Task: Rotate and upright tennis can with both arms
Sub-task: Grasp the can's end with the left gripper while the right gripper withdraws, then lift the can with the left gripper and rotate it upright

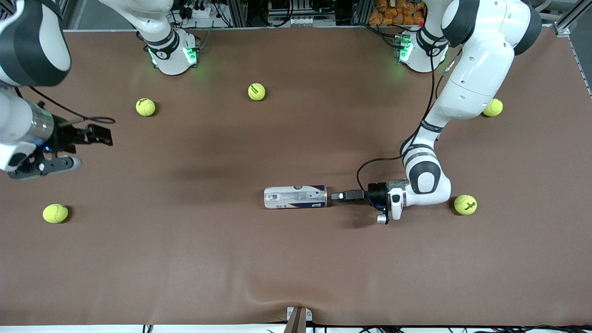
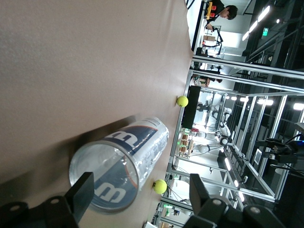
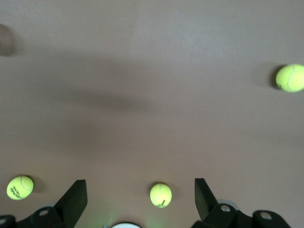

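brown tabletop (image 1: 296, 259) with the tennis can (image 1: 295, 197) lying flat on its side near the middle, so not upright yet and basically all the rotating left to do; left gripper (image 1: 338, 195) down low at the can's open mouth, fingers (image 2: 81, 194) spread, one at the rim, nothing clamped as far as visible. right gripper (image 1: 99, 135) drawing back up over the right arm's end of the table, wide open and empty.

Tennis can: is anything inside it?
Looking in the open end of the tennis can, left pincer open before it, the clear tube appears empty; the printed label covers the rest of its interior.
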